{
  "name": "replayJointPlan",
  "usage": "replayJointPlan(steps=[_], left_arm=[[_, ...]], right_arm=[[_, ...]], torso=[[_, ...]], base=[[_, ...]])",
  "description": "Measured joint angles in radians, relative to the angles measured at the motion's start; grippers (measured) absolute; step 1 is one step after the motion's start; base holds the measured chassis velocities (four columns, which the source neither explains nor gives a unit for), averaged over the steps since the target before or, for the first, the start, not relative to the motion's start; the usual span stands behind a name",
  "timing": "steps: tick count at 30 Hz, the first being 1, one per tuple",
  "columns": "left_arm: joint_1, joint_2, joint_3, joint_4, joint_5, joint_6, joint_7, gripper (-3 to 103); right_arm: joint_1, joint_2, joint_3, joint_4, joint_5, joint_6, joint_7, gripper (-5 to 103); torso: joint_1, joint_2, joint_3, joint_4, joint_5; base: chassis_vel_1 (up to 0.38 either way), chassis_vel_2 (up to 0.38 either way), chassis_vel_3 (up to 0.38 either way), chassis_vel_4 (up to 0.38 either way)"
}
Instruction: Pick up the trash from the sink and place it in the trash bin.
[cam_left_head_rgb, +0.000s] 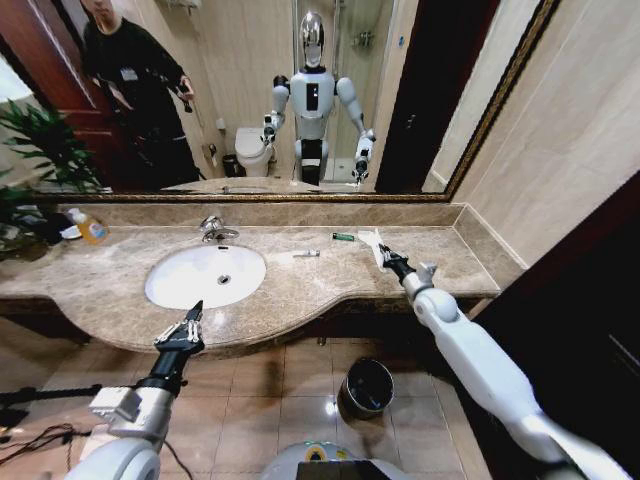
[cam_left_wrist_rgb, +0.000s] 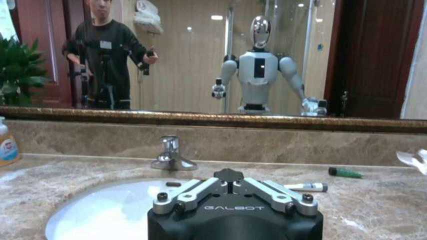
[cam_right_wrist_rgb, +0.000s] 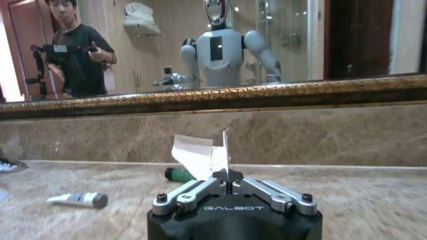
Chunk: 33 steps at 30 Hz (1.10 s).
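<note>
Head view: trash bin (cam_left_head_rgb: 366, 388) stands on the floor below the desk's (cam_left_head_rgb: 300, 290) front edge; left pincer (cam_left_head_rgb: 185, 325) hovers at that edge, fingers pressed together. Right pincer (cam_left_head_rgb: 385, 255) pinches a white wrapper (cam_left_head_rgb: 372, 241) near the desk's back edge, beside a white tube (cam_left_head_rgb: 306, 254) and green piece (cam_left_head_rgb: 343, 237).

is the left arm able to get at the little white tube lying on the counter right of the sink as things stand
Probably yes. The left gripper hovers at the counter's front edge by the sink, and only the sink's right part and bare marble lie between it and the white tube. The right gripper holds a white wrapper farther right.
</note>
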Motion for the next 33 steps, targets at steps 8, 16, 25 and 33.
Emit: replayJointPlan(steps=[8,16,25,33], left_arm=[[0.000,0.000,0.000,0.000,0.000,0.000,0.000,0],[0.000,0.000,0.000,0.000,0.000,0.000,-0.001,0],[0.000,0.000,0.000,0.000,0.000,0.000,0.000,0],[0.000,0.000,0.000,0.000,0.000,0.000,-0.001,0]], right_arm=[[-0.197,-0.024,0.119,0.118,-0.041,0.034,0.000,0],[-0.476,0.017,0.261,0.287,-0.099,0.063,-0.063,0],[-0.656,0.133,0.296,0.278,-0.240,0.157,-0.130,0],[-0.699,0.204,0.292,0.185,-0.319,0.176,-0.157,0]], torso=[[0.000,0.000,0.000,0.0000,-0.0003],[0.000,0.000,0.000,0.0000,-0.0001],[0.000,0.000,0.000,0.0000,-0.0001],[0.000,0.000,0.000,0.0000,-0.0003]], base=[[0.000,0.000,0.000,0.000],[0.000,0.000,0.000,0.000],[0.000,0.000,0.000,0.000],[0.000,0.000,0.000,0.000]])
